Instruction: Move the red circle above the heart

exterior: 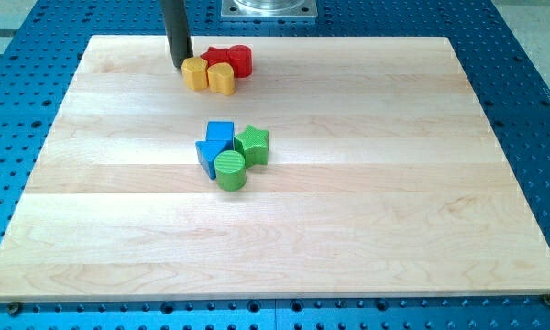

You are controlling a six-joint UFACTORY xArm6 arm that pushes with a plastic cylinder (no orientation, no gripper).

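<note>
The red circle [241, 60] stands near the view's top, at the right end of a tight cluster. A second red block [217, 57], perhaps a star, touches its left side. Two yellow blocks sit just below them. The right one [222, 80] looks like the heart, and the left one [195, 73] looks like a hexagon. The red circle is up and to the right of the heart and touches it. My tip [178, 66] is on the board just left of the left yellow block, touching it or nearly so.
A second cluster lies mid-board: a blue cube [220, 135], a blue triangle [205, 157], a green star [252, 145] and a green circle [230, 170]. The wooden board [348, 229] rests on a blue perforated table. A metal mount [269, 7] sits at the top edge.
</note>
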